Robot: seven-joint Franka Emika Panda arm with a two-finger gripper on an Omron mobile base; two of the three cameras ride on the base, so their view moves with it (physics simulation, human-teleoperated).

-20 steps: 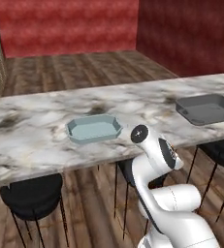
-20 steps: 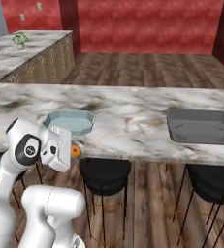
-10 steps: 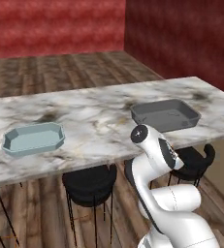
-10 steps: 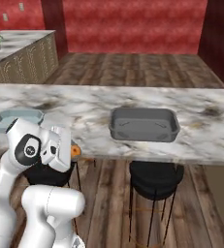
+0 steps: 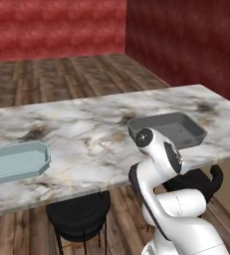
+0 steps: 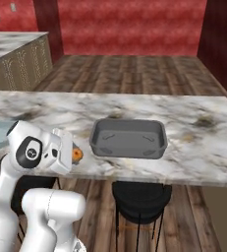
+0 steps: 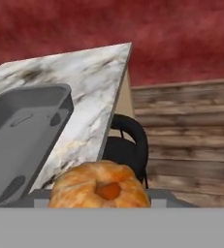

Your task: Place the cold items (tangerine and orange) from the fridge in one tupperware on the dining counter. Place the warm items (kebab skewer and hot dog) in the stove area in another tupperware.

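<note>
Marble counter (image 6: 193,142) is running left to right across both base views, with its near edge overhanging the black stools (image 6: 139,199). Wood floor and red walls are lying beyond it, with plenty of open room on the far side.

Dark grey tub (image 6: 128,138) is sitting near the counter's near edge, just right of the arm, and looks empty. Pale blue tub (image 5: 18,160) is sitting well apart to the left, also close to the near edge.

Arm is folding low in front of the counter, wrist held above the level of the edge. Gripper (image 6: 71,155) is carrying an orange fruit (image 7: 101,186), seen pressed up close in the hand view and as a small orange spot beside the hand in the right base view. Whether this is the tangerine or the orange, cannot tell. Jaws appear clamped on it, part-way closed.

Step in hand, by judgement: delivering a cold item to a tub. Next move is calling for moving the hand forward over the counter, reaching over the grey tub's near rim, then letting go. Risks: clipping the grey tub's rim on the way over; stools are crowding the space under the counter.
</note>
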